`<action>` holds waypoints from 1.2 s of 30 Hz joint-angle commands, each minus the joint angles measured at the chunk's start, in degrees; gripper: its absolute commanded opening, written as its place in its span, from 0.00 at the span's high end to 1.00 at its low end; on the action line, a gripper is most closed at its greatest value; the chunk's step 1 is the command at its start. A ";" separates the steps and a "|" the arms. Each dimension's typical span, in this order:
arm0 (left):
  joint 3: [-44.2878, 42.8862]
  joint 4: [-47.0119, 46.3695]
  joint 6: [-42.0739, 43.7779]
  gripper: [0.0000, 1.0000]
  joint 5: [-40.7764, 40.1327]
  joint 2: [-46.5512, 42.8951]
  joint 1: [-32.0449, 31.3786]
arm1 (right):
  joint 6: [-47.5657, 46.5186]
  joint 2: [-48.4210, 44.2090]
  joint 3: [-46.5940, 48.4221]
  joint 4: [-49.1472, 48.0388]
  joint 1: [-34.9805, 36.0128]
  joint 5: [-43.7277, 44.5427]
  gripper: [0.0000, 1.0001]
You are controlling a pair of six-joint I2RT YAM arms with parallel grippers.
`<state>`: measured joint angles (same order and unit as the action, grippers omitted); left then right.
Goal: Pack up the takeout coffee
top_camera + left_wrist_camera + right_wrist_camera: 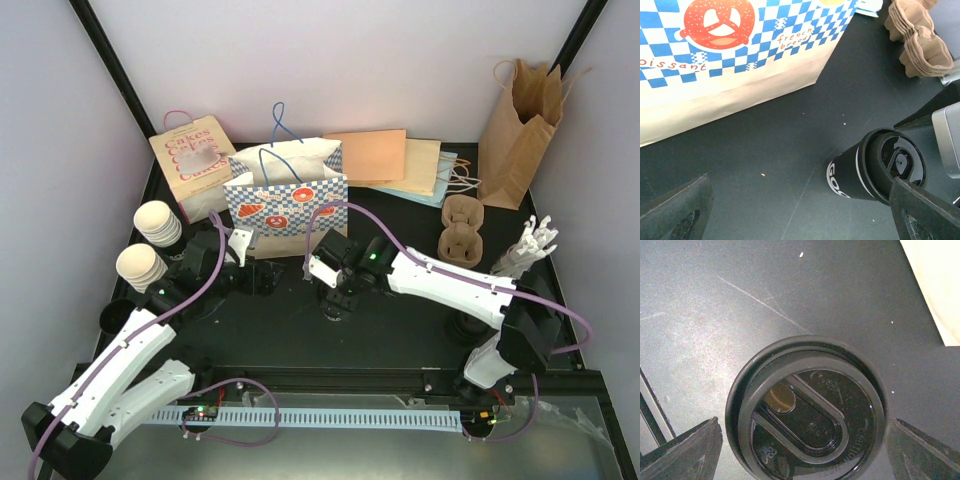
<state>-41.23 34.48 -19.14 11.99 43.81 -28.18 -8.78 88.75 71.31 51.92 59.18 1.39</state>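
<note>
The left gripper (800, 220) hangs over the table (765, 140), jaws wide apart, holding nothing. The right gripper (802, 452) has its jaws apart either side of the upright black cup (850, 175), on the near side of the checked bag (285, 205). Closing off-centre could tip it or pop the lid (807, 410).

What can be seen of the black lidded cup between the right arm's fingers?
The black lidded cup stands seemingly upright on the dark table, near the blue-checked paper bag. Black wall, white lettering, a white band below the rim. Its round black plastic lid is seated, with a raised oval and sip hole. The open right gripper straddles it, fingers not touching.
</note>
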 commanded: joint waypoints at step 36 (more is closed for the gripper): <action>-3.58 1.19 2.23 0.01 -0.86 -0.47 0.37 | 1.23 2.86 4.85 2.68 0.41 2.97 0.26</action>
<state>-41.98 34.54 -18.02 11.99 43.83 -28.18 -7.60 91.79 74.32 53.89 59.18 2.96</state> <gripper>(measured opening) 0.988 0.756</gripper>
